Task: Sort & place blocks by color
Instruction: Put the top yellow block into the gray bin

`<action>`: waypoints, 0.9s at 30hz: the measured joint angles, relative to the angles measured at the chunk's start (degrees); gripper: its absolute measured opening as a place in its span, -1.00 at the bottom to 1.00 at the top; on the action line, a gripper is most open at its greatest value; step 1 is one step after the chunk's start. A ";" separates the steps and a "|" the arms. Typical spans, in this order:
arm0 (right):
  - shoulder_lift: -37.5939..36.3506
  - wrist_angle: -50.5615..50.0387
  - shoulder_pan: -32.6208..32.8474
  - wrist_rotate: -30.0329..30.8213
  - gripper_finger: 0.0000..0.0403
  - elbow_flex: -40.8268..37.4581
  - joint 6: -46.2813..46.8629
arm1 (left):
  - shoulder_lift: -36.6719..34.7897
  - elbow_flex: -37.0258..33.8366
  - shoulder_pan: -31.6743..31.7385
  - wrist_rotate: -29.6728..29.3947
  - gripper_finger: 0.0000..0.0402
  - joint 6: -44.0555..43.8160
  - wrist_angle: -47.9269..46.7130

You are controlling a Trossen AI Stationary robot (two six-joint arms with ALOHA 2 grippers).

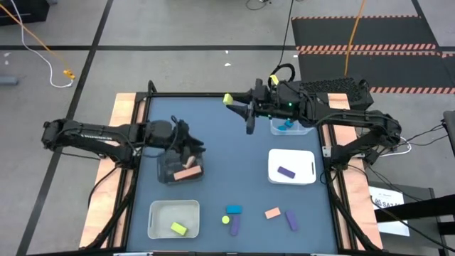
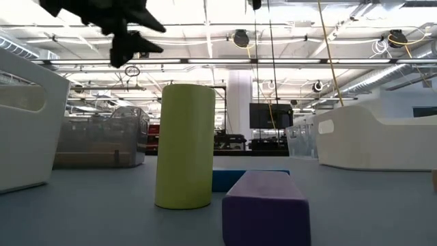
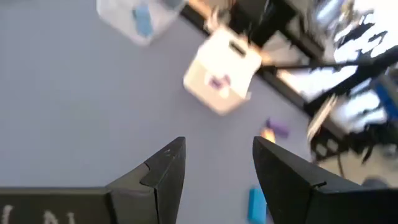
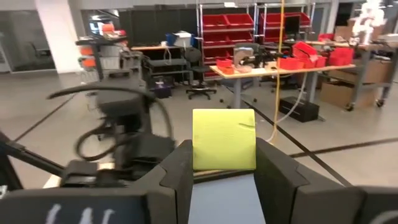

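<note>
Overhead, the right gripper (image 1: 229, 99) is raised over the far side of the blue tabletop (image 1: 234, 156), its jaws closed on a yellow-green block (image 4: 224, 139). The left gripper (image 1: 193, 148) hangs over a dark bin (image 1: 168, 171) that holds a salmon block (image 1: 187, 173); its jaws stand apart and empty. A clear bin (image 1: 293, 127) near the right arm holds a blue piece (image 1: 286, 125); a white tray (image 1: 291, 166) holds a purple bar (image 1: 286, 171); a near bin (image 1: 173, 217) holds a yellow-green block (image 1: 178, 228). Loose along the near edge lie a blue block (image 1: 233, 210), a yellow-green cylinder (image 1: 225, 220), two purple bars (image 1: 235, 226) (image 1: 291, 219) and a salmon block (image 1: 272, 212)
</note>
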 joint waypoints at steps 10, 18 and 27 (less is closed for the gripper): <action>1.52 -3.72 9.10 8.59 -0.42 -0.01 -16.87 | 0.00 0.00 2.72 0.09 -0.07 -3.31 28.59; 7.03 -0.93 12.58 15.21 -0.41 0.02 -28.08 | 3.68 0.04 2.97 -0.54 -0.07 -7.96 34.30; 10.08 -2.42 11.62 21.10 -0.40 0.02 -19.98 | 9.15 -0.02 3.25 -1.78 -0.07 -8.76 36.36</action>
